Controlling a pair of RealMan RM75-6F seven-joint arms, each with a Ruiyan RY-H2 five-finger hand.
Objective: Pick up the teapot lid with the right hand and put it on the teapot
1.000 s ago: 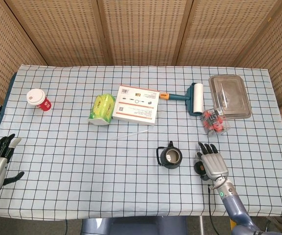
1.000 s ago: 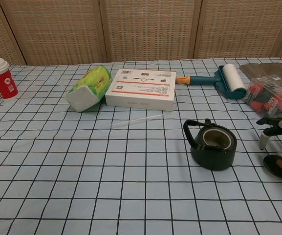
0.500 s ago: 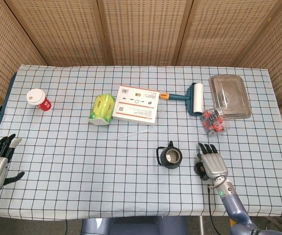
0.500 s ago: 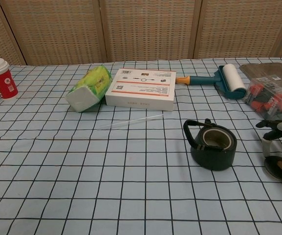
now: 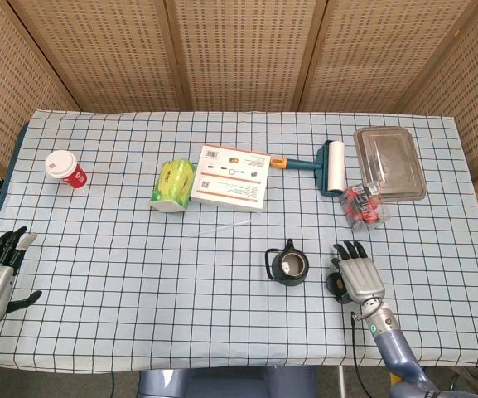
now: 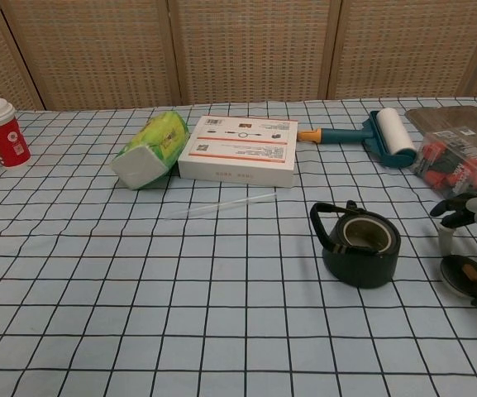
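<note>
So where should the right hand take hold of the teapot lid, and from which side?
Probably the rim of the teapot lid, taken from opposite sides between thumb and fingers. The lid lies flat on the cloth with the knob up, and the right hand is over it.

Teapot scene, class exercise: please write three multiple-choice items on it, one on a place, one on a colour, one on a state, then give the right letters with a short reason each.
1. Where does the teapot lid lie?
A. on the table to the right of the teapot
B. on the white box
C. beside the red paper cup

2. What colour is the teapot?
A. white
B. dark green
C. red

3. What state is the teapot in?
A. closed by its lid
B. tipped on its side
C. upright with its mouth open

Answers: 1 A, the lid rests on the cloth under the right hand. 2 B, its body reads dark green in the chest view. 3 C, its open rim shows from above.
</note>
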